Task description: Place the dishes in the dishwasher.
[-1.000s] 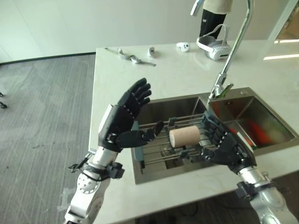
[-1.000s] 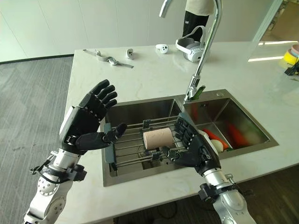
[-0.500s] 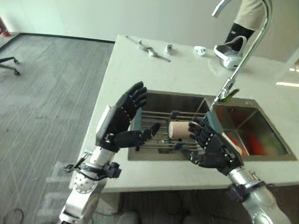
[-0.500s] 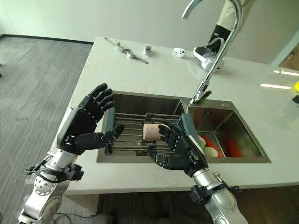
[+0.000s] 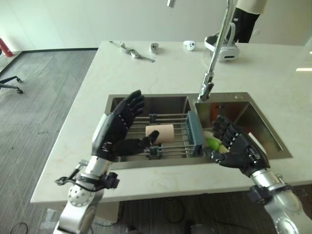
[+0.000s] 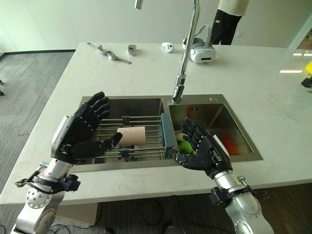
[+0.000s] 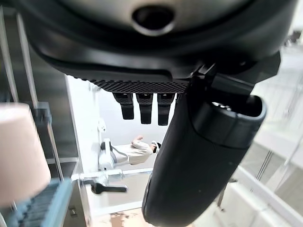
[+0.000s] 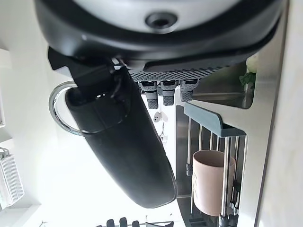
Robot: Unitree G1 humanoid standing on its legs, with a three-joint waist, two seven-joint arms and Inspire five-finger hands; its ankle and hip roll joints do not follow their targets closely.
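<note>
Counter [image 5: 161, 78] w/ double sink [image 5: 146, 104]; wire rack [image 5: 173, 141] across left basin. Pink cup [image 5: 160, 133] lies on its side on rack, just past left hand [image 5: 117, 134] thumb tip, untouched. Left fingers spread, holding nothing. Right hand [image 5: 239, 146] fingers apart too, over right basin, veg beneath.

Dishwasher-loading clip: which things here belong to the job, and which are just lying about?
Belongs to the job:
- pink cup lying on the sink rack
- left hand and right hand, both open, holding nothing

Lying about:
- white headset on the counter
- small white pieces on the far counter
- vegetables in the right basin
</note>
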